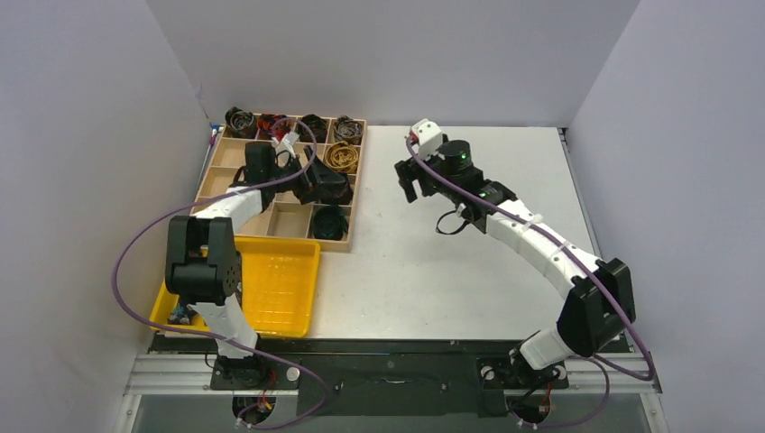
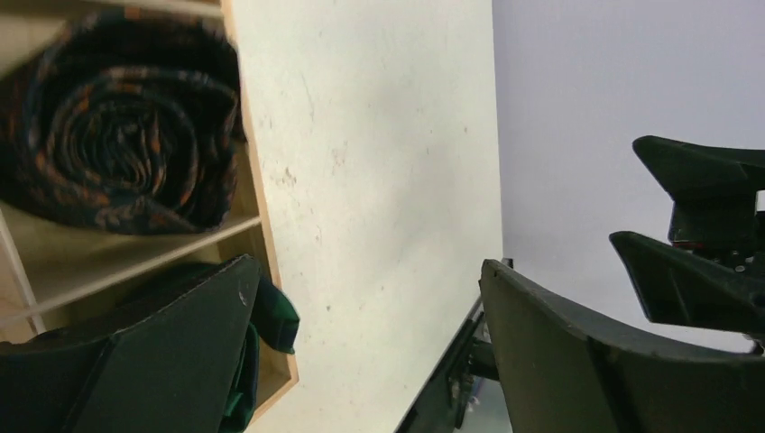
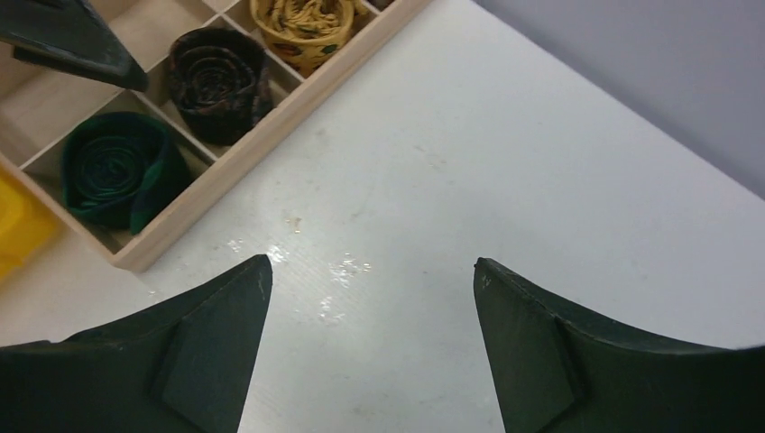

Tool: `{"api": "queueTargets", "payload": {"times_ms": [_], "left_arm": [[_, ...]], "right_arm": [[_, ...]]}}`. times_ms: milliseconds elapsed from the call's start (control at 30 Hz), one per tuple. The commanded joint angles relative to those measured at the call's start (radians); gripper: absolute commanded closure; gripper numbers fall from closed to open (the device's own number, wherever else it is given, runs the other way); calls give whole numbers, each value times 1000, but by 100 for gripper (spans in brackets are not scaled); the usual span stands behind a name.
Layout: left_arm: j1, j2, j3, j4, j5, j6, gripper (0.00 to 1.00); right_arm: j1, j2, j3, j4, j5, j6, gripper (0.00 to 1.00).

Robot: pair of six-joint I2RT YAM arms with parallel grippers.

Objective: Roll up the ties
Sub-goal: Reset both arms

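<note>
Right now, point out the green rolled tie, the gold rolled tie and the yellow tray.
green rolled tie (image 3: 117, 173), right wrist view, centre.
gold rolled tie (image 3: 307, 23), right wrist view, coil.
yellow tray (image 1: 281, 290), top view, bare floor.

Table ahead of my right gripper is all free room; the wooden tray wall and rolled ties block the left.
</note>
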Motion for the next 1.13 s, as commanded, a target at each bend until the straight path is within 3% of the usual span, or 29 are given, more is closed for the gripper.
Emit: {"api": "queueTargets", "payload": {"times_ms": [0,133,267,433,533,667,833,1100], "left_arm": [[7,-75,151,-214,-50,254,1],[7,-86,352,-424,-155,497,3],[10,-51,558,-617,-346,694,3],[22,-2,716,-747,-604,724,3],[22,5,694,-769,-705,748,3],[22,-28,569,-739,-720,727,3],[21,-82,428,-677,-732,677,3],[21,-100,397,-670,-736,646,3]], "right_arm": [[-74,-117,49,-31,120,-74,22],[-188,-168,57,-45,189,-38,22],[-360,-171,96,-141,142,58,23],[-618,-125,95,-325,33,179,28],[-761,-142,-11,-339,-47,199,28],[-842,-176,-135,-345,-45,123,28],[-856,-220,-223,-336,-65,97,28],[-856,-266,-255,-322,-97,109,28]]}}
